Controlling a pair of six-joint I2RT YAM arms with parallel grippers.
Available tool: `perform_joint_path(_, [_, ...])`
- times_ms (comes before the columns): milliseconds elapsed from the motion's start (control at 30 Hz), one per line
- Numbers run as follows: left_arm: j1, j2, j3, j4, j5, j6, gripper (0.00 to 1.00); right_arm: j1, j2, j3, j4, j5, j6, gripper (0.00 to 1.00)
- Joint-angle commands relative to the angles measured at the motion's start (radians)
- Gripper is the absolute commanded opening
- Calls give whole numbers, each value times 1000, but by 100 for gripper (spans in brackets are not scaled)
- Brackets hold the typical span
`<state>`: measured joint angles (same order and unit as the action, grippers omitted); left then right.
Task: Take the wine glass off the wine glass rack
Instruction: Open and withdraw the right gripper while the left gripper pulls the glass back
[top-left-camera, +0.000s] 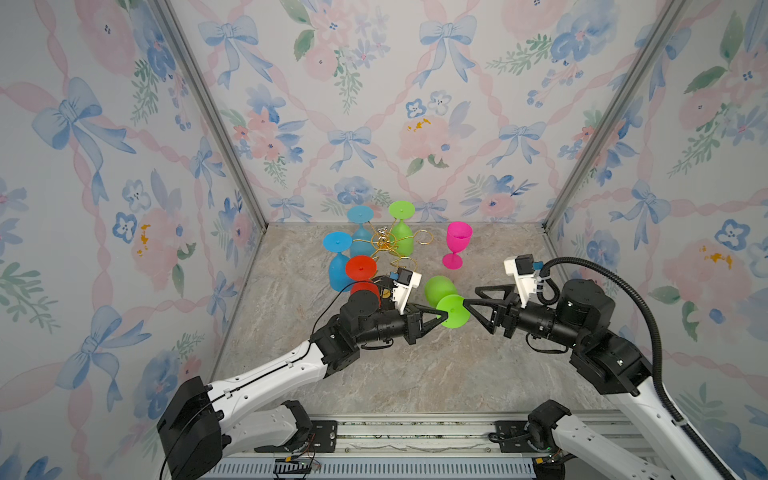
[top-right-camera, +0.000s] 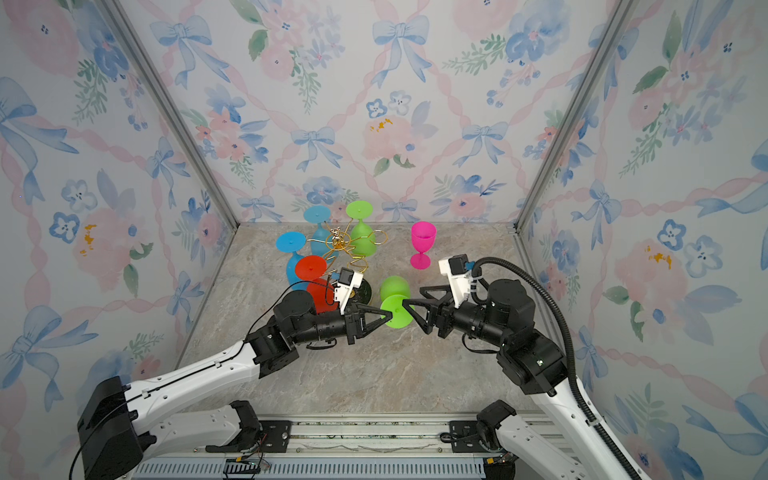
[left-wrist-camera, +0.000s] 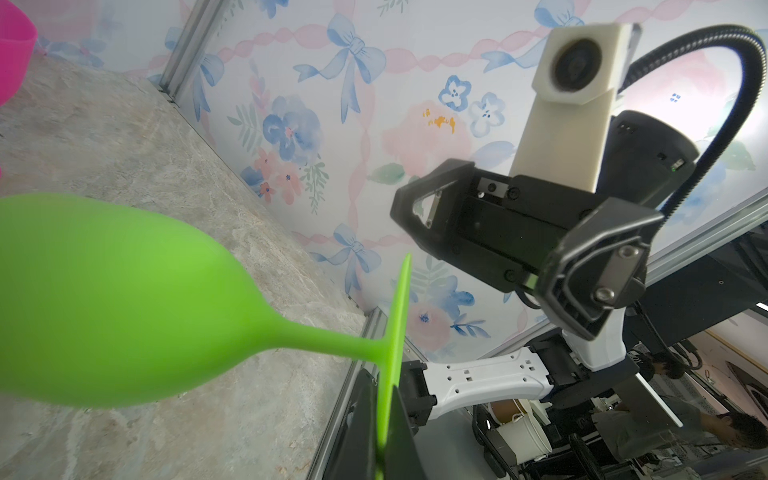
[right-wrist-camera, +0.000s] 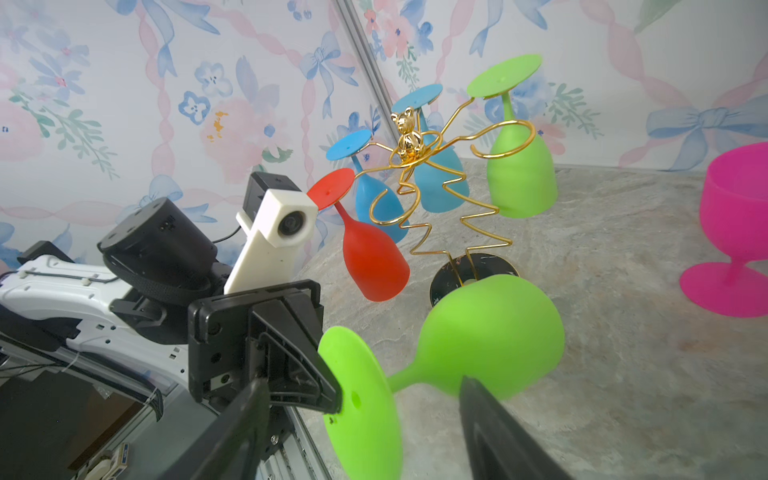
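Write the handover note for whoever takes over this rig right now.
Left gripper: shut on the foot of the green wine glass, holding it sideways in front of the wine glass rack.
Right gripper: open, jaws spread around that foot, holding nothing.
Rack: carries two blue glasses, a red glass and a second green glass, all bowl-down. Two loops are empty.
A pink glass stands upright on the table, right of the rack.
Done: the green wine glass is off the rack.
Left: set it down, probably upright like the pink one.

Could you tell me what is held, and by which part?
The left gripper holds the off-rack green wine glass by its foot's rim; right gripper open.
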<state>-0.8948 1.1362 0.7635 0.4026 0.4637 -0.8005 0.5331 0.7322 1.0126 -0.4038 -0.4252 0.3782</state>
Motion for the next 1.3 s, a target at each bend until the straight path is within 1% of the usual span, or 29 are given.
perform_joint_path(0, [-7,7,24,24,68,57,0,7,-18,69,-85,162,2,79])
perform_joint_path(33, [-9,7,22,23,77,69,0,6,-12,88,-114,213,2,80])
perform_joint_path(100, [-11,8,22,12,88,97,0,-1,12,122,-178,270,2,80])
perform_joint_path(167, [-21,13,31,-22,87,149,0,-11,36,145,-215,284,11,80])
perform_joint_path(200, [-33,16,46,-65,69,189,0,-19,52,158,-234,296,28,80])
perform_joint_path(300, [-86,39,121,-249,-15,359,0,-48,95,194,-286,307,79,80])
perform_joint_path(333, [-105,48,142,-298,-46,413,0,-62,113,210,-306,305,97,80])
perform_joint_path(400, [-127,54,159,-346,-102,482,0,-91,147,231,-345,290,120,80])
perform_joint_path(467, [-137,58,169,-379,-147,542,0,-118,175,243,-376,276,138,79])
perform_joint_path(533, [-140,59,177,-425,-180,631,0,-142,197,248,-393,238,149,79])
perform_joint_path(633, [-148,50,176,-486,-307,741,0,-176,226,260,-416,186,172,78])
perform_joint_path(700, [-158,43,171,-507,-364,804,0,-186,244,274,-430,166,175,78])
perform_joint_path(800, [-190,31,145,-508,-393,905,0,-190,270,297,-453,158,177,78])
perform_joint_path(867, [-224,28,130,-507,-394,979,0,-190,287,306,-459,156,182,78])
perform_joint_path(967, [-282,40,112,-506,-432,1076,0,-190,321,321,-473,140,188,77])
perform_joint_path(1033, [-319,63,111,-506,-509,1127,0,-190,341,329,-482,134,191,77])
perform_joint_path(1133, [-382,111,107,-505,-689,1215,0,-189,358,356,-497,131,181,76])
perform_joint_path(1200, [-414,145,105,-504,-785,1262,0,-188,365,383,-519,145,167,77])
perform_joint_path(1267, [-423,172,109,-498,-840,1288,0,-188,378,414,-552,162,147,76])
